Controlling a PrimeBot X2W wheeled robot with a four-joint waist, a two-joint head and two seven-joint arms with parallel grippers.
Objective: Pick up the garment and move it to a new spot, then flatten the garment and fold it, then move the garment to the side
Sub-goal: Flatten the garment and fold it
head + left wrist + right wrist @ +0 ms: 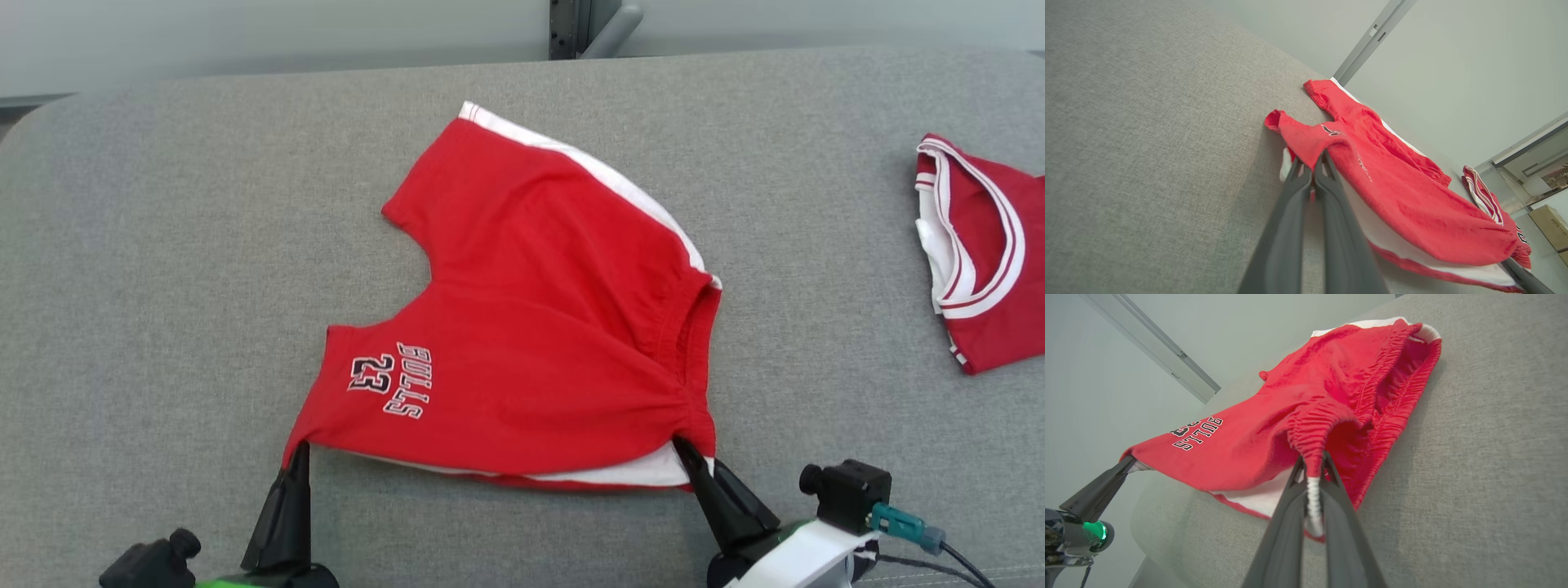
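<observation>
A pair of red shorts (pixel 531 327) with white side stripes and black "BULLS 23" lettering lies spread on the grey cushion (pixel 163 286), its near edge lifted. My left gripper (pixel 298 453) is shut on the hem corner of the near leg, seen close in the left wrist view (pixel 1314 161). My right gripper (pixel 684 449) is shut on the elastic waistband corner, whose white and red fabric is pinched between the fingers (pixel 1312 465). The near edge hangs stretched between both grippers. The far leg rests flat toward the back.
A second red garment (pixel 988 245) with white trim lies at the cushion's right edge. A grey wall and a metal post (pixel 571 28) stand behind the cushion. Bare grey cushion extends to the left and in front of the shorts.
</observation>
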